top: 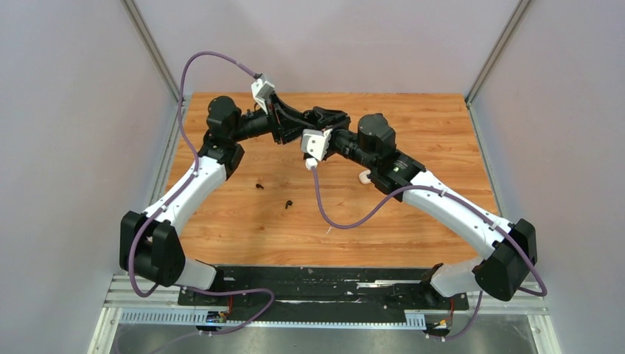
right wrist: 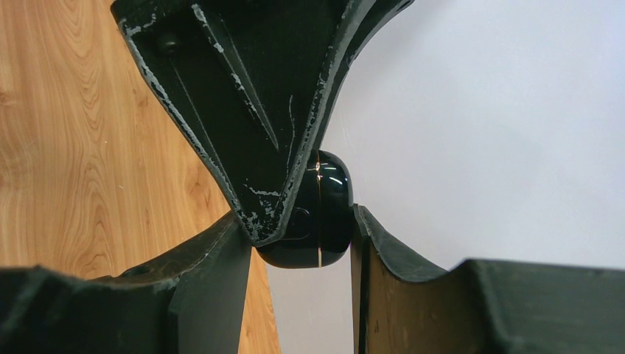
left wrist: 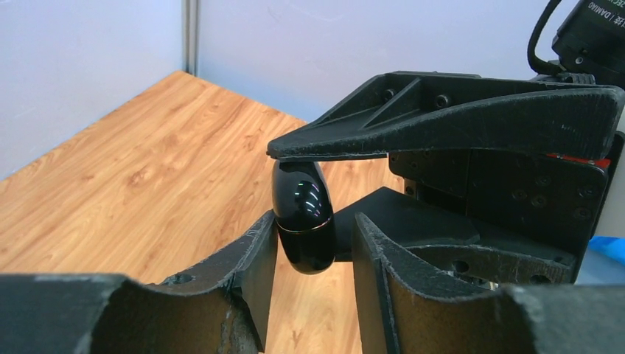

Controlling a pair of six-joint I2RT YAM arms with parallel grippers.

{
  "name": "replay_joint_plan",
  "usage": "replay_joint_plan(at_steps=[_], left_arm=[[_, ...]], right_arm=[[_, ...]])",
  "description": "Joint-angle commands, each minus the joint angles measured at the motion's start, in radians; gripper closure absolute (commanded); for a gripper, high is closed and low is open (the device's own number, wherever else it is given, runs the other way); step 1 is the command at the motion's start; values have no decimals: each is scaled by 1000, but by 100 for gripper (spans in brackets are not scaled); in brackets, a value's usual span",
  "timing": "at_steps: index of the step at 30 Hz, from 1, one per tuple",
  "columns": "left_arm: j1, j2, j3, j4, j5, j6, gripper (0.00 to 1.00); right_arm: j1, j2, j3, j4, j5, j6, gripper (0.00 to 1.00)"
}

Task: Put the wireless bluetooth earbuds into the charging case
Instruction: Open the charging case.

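Two grippers meet toward 12 o'clock over the wooden table (top: 413,221) at a glossy black egg-shaped charging case (left wrist: 302,206). The right gripper (right wrist: 302,236) clamps it; the left gripper (left wrist: 313,236) straddles it, one finger (left wrist: 258,258) touching, the other just clear. Tiny black earbuds (top: 259,185) (top: 287,203) lie loose around 8 o'clock of centre.

Both arms alike: left arm (top: 193,184) and right arm (top: 451,206) have white curved link shells and bulky black joint housings (top: 151,249). A purple cable (top: 184,77) runs along each arm. White camera block (top: 262,91) at each wrist. Black base rail (top: 324,282) along near edge.

On left gripper (left wrist: 315,247), matte black fingers (left wrist: 247,284) with rough, chipped edges. On right gripper (right wrist: 302,240), same black fingers (right wrist: 420,302), ribbed triangular outer face, recessed screw holes (left wrist: 441,99), thin red strip (left wrist: 582,158). White scuffs across finger faces. White lettering (left wrist: 601,16) on black motor housing.
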Motion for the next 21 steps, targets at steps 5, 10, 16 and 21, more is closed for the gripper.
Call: replay_joint_plan(at_steps=[5,10,16,21], left_arm=[[-3,6,37,79,34,-25,74],[2,19,17,166,51,-66,100],[28,63,-18,399,147,-148,100],[34,83,-47,512,232,-120,100]], right_arm=[[13,-17,8,63,-4,-4,100],[11,-15,28,2,-27,76,69],[-79,29,276,-560,-326,363,25],[-199,103,445,-819,-558,600,22]])
